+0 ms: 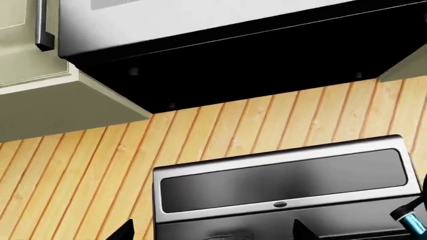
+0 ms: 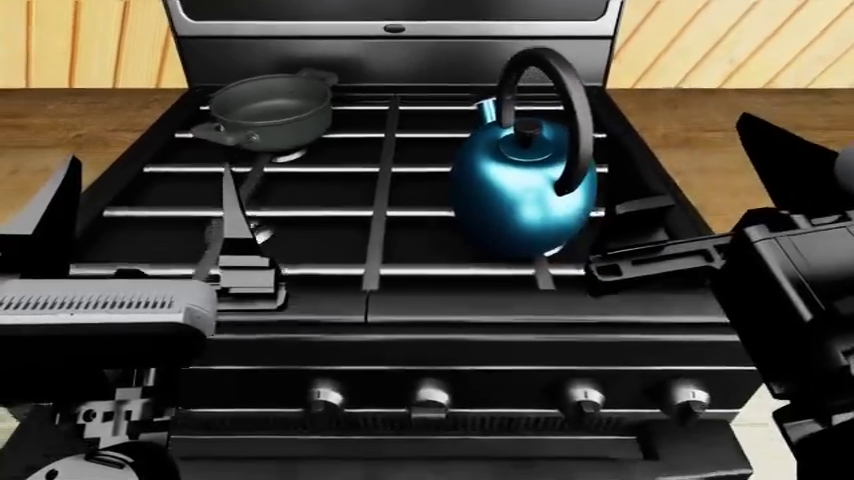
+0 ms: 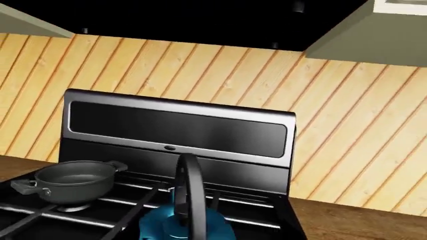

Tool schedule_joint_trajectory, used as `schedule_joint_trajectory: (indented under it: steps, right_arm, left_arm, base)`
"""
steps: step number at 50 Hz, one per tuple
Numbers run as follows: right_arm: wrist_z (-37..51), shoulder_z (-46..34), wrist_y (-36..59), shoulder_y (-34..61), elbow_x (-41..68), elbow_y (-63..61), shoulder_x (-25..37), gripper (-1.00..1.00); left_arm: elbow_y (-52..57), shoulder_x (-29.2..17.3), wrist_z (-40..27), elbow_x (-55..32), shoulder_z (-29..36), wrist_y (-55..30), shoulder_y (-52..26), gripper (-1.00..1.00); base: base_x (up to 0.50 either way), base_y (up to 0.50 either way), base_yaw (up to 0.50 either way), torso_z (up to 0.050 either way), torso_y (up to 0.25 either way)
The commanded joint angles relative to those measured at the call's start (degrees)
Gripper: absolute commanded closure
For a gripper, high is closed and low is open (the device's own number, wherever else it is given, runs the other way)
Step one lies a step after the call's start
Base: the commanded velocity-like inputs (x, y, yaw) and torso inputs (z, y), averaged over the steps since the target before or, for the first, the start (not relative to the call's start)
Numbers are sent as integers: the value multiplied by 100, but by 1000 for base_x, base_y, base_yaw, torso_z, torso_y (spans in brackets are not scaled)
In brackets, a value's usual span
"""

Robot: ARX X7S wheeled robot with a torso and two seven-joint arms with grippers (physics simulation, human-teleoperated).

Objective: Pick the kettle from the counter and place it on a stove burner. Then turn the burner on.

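The teal-blue kettle (image 2: 523, 190) stands upright on the black grate bars at the right side of the range, its black arched handle (image 2: 567, 110) up. It also shows in the right wrist view (image 3: 183, 222) and at the edge of the left wrist view (image 1: 407, 216). My right gripper (image 2: 641, 235) is open just right of the kettle's body, apart from it; its fingertips show at the bottom edge of the right wrist view. My left gripper (image 2: 238, 250) is open and empty over the front left grate, tips wide apart (image 1: 213, 232). A silvery burner ring (image 2: 262, 236) shows beside it.
A small dark grey two-handled pot (image 2: 267, 105) sits on the back left burner. Several knobs (image 2: 430, 397) line the range's front panel. The wood-grain counter (image 2: 67, 135) flanks the range on both sides. The steel back panel (image 3: 177, 127) and a dark hood (image 1: 233, 60) stand behind.
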Motion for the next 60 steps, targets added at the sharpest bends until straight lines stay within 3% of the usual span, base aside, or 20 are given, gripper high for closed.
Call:
schedule_joint_trajectory:
  steps: [1, 10, 21, 31, 44, 60]
  right_arm:
    - [-156, 339, -170, -564, -272, -314, -36, -100]
    - [-417, 334, -195, -787, -709, -383, -140, -100]
    - [-1547, 723, -966, -2247, -2502, -762, -413, -100]
    - [-1338, -193, -3152, -3743, -3779, -839, 512, -100]
    - [-1389, -575, -3858, -4636, -4967, -691, 441, -100]
    - [-1549, -422, -4399, -5331, -5211, -528, 470, -100]
  left_arm:
    - [-33, -16, -22, -8, 30, 18, -5, -100]
    - [-66, 2, -60, -46, 1, 71, 10, -100]
    - [11, -60, -181, 103, 7, 24, 42, -100]
    - [213, -152, -351, 540, 266, -56, -33, -100]
    - [456, -43, -455, 419, 116, 280, -30, -100]
    - [571, 37, -564, 371, 136, 517, 14, -100]
  base:
    - [-500, 0, 0, 0, 0]
    - [-500, 0, 0, 0, 0]
    - [-45, 0, 0, 0, 0]
    - [0, 0, 0, 0, 0]
    - [0, 0, 0, -49, 0]
    - [0, 0, 0, -50, 0]
